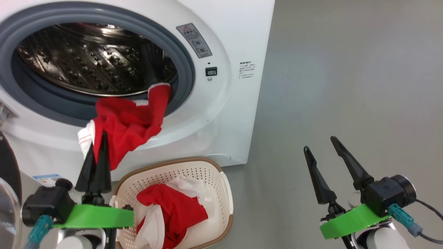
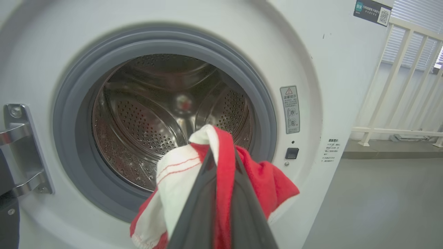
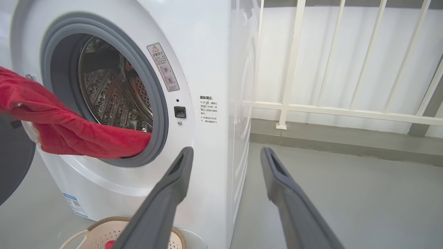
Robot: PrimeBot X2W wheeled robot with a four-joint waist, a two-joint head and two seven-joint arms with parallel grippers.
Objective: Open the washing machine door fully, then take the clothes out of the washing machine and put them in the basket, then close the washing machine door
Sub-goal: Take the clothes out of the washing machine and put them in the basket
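Red fabric is the business of the moment. At the far left the washing machine door (image 1: 7, 162) stands swung wide, its dark rim at the edge of the head view, so the opening step looks done.

Next along, the left gripper (image 1: 98, 141) is clamped on a red garment (image 1: 128, 124) with a white striped panel, pinched between its two dark fingers. The cloth hangs over the lip of the washing machine (image 1: 238, 41), its far end lying across the grey gasket (image 1: 188, 69) at the mouth of the drum (image 1: 90, 58). The left arm reaches up and forward, fingers pointing at the opening.

Just to the right, the basket (image 1: 223, 193) sits on the floor (image 1: 346, 86) close before the machine and already holds clothes (image 1: 173, 211), a red and white heap.

The left wrist view gives only steel in the drum behind the held piece, so this is probably the last one, though the drum's lowest front part is hidden. Left to do: draw it clear, drop it in the basket, shut the door.

On the right, the right gripper (image 1: 320, 143) hovers above the floor, well apart from machine and basket, its fingers spread wide, holding nothing, tilted up and slightly leftward.
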